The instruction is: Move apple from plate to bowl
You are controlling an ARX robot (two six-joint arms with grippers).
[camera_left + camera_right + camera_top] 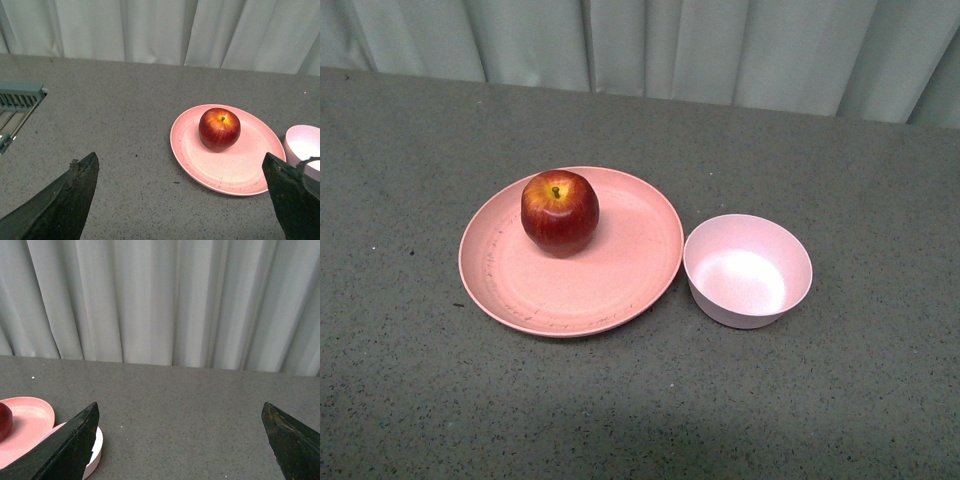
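The left fingers (70,205) are spread wide apart and hold nothing. In the left wrist view the two dark tips sit low in the picture, with lots of grey surface (410,140) between them. They are well back from the plate (235,172) and touch nothing.

The right fingers (67,450) are wide open too, and they are empty. In the right wrist view they mostly face bare surface and the pale curtain (160,300). Only a bit of the bowl (98,445), the plate and the apple peek out by one finger.

The apple (560,212) sits on the plate (615,280). It stands up with its little stem on top. It is on the far part of the plate, a bit to the left of the middle. The bowl (748,270) is on the surface just to the right of the plate. Their rims are very close, maybe touching. The bowl is empty.

The front view shows no arm at all, just the plate, the apple and the bowl. Off to the side in the left wrist view there is a grey-green grid thing (20,95). I cannot tell what it is.

So I think the job has not really begun. Nothing is done yet. One arm must reach the apple, close on it, lift it, carry it over the bowl and let it go inside. The left fingers look better aimed at the apple.
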